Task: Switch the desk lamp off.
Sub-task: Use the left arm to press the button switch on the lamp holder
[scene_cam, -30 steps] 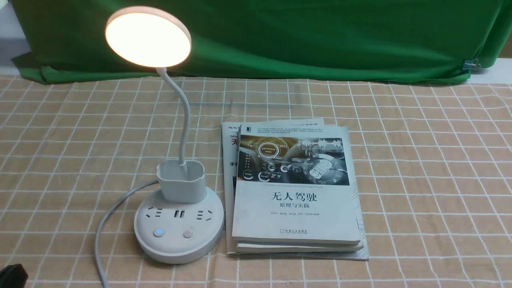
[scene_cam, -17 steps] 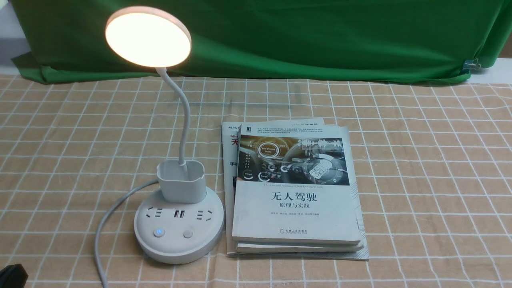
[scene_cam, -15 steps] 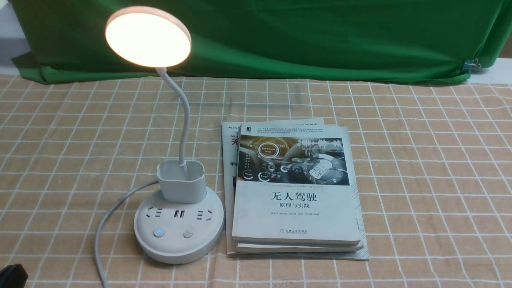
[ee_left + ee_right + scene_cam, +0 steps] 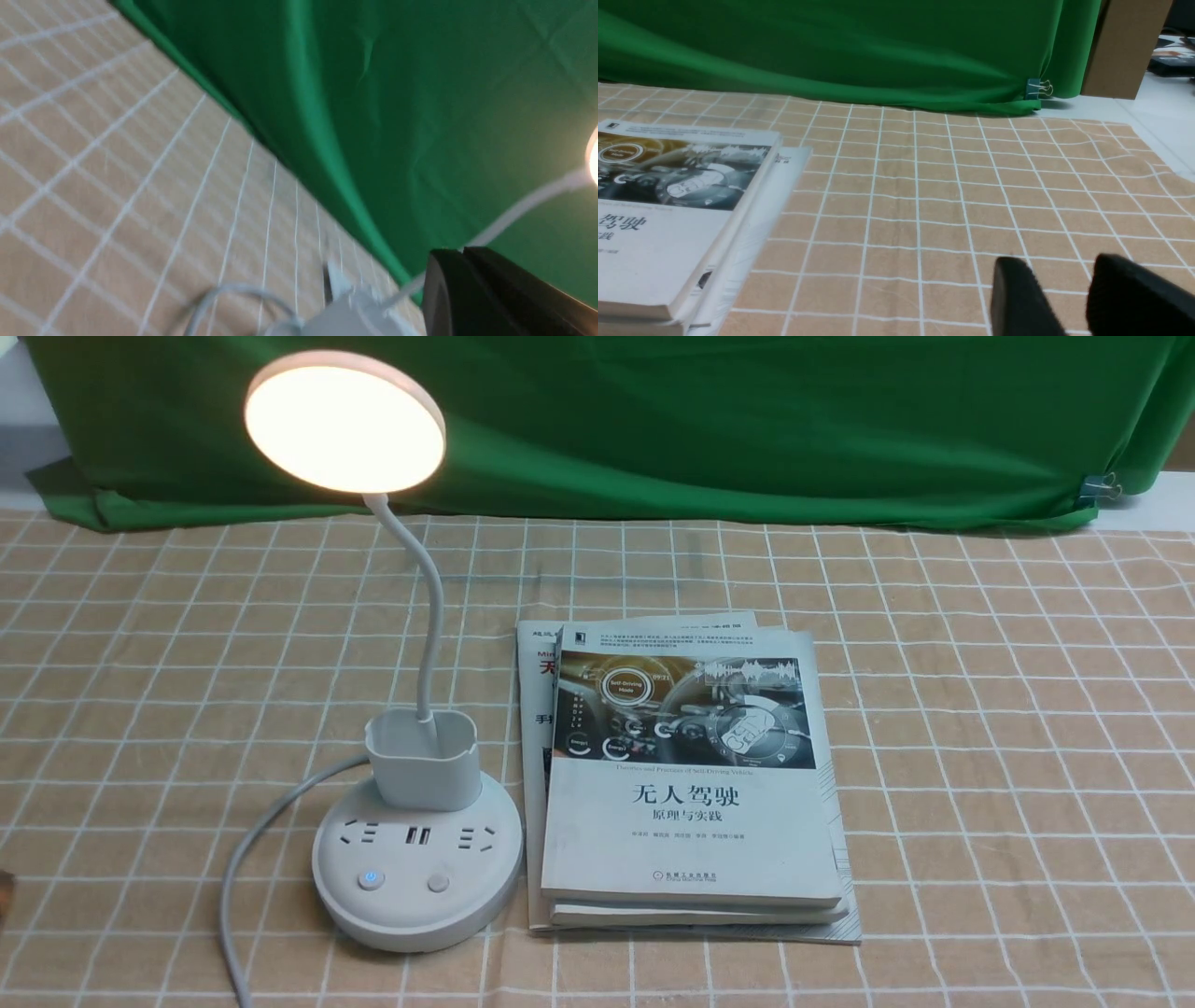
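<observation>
In the front view the desk lamp [image 4: 422, 761] stands on the left half of the checked tablecloth [image 4: 980, 709], its disc head [image 4: 345, 422] glowing and tipped toward the camera. Its round base [image 4: 415, 905] sits just beside a stack of books [image 4: 691, 803]. The two buttons face the robot's side, the left button [image 4: 372, 878] ringed in blue, which probably puts them within reach of a press from above. Neither arm shows here. A second ago a dark shape filled the lower left corner, and it has since gone. The left wrist view is smeared, apparently by motion. It catches the lamp's grey cord [image 4: 233, 294], its thin neck [image 4: 523, 205] and the dark left gripper [image 4: 467, 280], its jaws shut. In the right wrist view the right gripper [image 4: 1059, 263] hangs low over bare cloth with its fingers apart, holding nothing, well clear of the books.
</observation>
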